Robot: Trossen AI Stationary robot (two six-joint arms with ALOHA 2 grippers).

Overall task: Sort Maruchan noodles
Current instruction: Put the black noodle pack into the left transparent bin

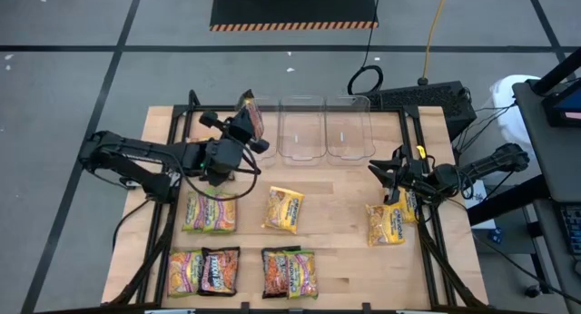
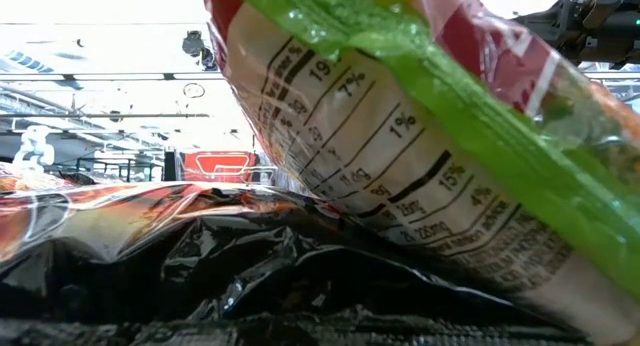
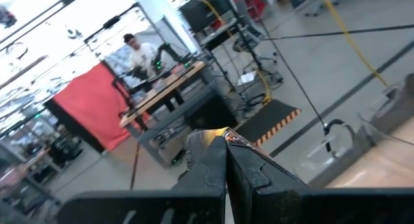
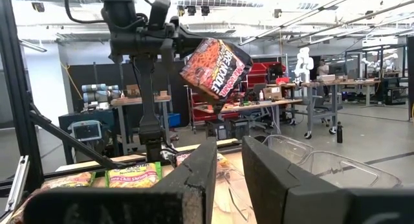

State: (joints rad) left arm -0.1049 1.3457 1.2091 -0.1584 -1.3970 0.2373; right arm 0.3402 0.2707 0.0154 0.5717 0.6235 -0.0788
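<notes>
My left gripper [image 1: 243,125] is shut on a black-and-red noodle packet [image 1: 252,116], held in the air at the left end of a row of three clear bins [image 1: 302,128]. The right wrist view shows that packet [image 4: 217,67] high above the table. My right gripper [image 1: 383,169] waits open at the table's right side, with nothing between its fingers [image 4: 200,179]. More packets lie flat on the table: two lime-green ones [image 1: 209,212], a yellow one [image 1: 284,210], yellow ones [image 1: 388,221] close to my right gripper, and a front row of several [image 1: 245,272]. My left gripper pinches the packet between its two shut fingers [image 3: 259,175] at one edge [image 3: 228,137]. Its fingers reach out level. The packet [image 4: 217,67] sticks out beyond the fingertips, tilted, and is lifted clear of the table and the bins.
In the low view a black packet [image 2: 200,256] and a lime-green one [image 2: 420,136] fill the picture just in front of the camera. Black frame rails [image 1: 172,178] run along both sides of the table. Bare wood [image 1: 340,223] lies between the packets. A person [image 3: 136,52] stands at a far bench.
</notes>
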